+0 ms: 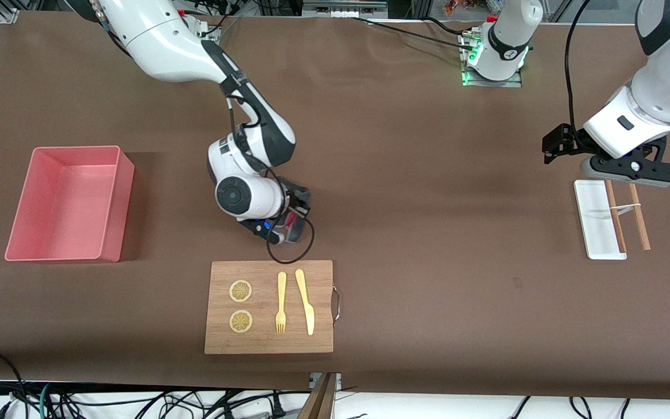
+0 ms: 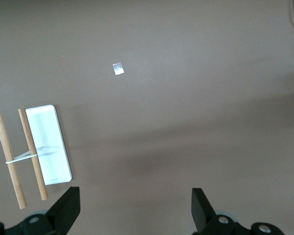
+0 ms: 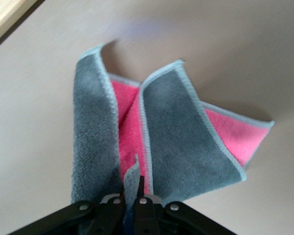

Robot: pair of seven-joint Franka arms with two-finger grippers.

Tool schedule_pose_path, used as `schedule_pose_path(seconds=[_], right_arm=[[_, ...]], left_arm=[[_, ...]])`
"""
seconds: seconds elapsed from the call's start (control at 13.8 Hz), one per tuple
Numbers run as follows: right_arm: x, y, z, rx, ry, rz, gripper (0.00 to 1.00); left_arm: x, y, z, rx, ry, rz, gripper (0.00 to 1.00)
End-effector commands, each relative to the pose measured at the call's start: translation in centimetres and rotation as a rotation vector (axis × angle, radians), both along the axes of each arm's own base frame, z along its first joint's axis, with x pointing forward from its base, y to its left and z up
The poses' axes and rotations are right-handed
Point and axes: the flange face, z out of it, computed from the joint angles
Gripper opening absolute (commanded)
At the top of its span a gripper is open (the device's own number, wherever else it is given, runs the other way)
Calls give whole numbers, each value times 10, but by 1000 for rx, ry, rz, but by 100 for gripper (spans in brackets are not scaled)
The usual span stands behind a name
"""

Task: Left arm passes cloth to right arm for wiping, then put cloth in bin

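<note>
The cloth (image 3: 171, 127), dark grey with a pink-red inner face, spreads over the brown table just beyond the wooden board's edge. My right gripper (image 3: 132, 196) is shut on a raised fold of it. In the front view the right gripper (image 1: 285, 224) sits low over the table with the cloth (image 1: 301, 196) bunched under it, farther from the camera than the board. The pink bin (image 1: 76, 149) stands toward the right arm's end of the table, with nothing in it. My left gripper (image 1: 631, 169) waits above the white tray, and its jaws (image 2: 135, 196) are open and hold nothing.
A wooden board (image 1: 268, 340) carries two lemon slices (image 1: 240, 291), a fork (image 1: 281, 302) and a knife (image 1: 306, 302). A narrow white tray (image 1: 594, 221) and banded chopsticks (image 1: 637, 218) lie toward the left arm's end. A black cable loops beside the right gripper.
</note>
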Motion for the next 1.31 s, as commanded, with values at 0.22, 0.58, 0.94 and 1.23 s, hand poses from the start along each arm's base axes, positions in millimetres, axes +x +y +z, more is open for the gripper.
schedule_pose_path(seconds=[0.22,0.58,0.94,1.23], right_arm=[[5,-14,14,-25,59,84,0],[12,-79,3,-90,190,248,0],[32,-166,2,-103,257,356,0],[44,-234,-6,-102,266,425,0]], left_arm=[[-6,-2,11,-3,-1,-3,100],[-8,-1,11,-1,8,-1,100],[-9,-1,11,0,17,-2,100],[-9,-2,11,-3,17,-4,100]])
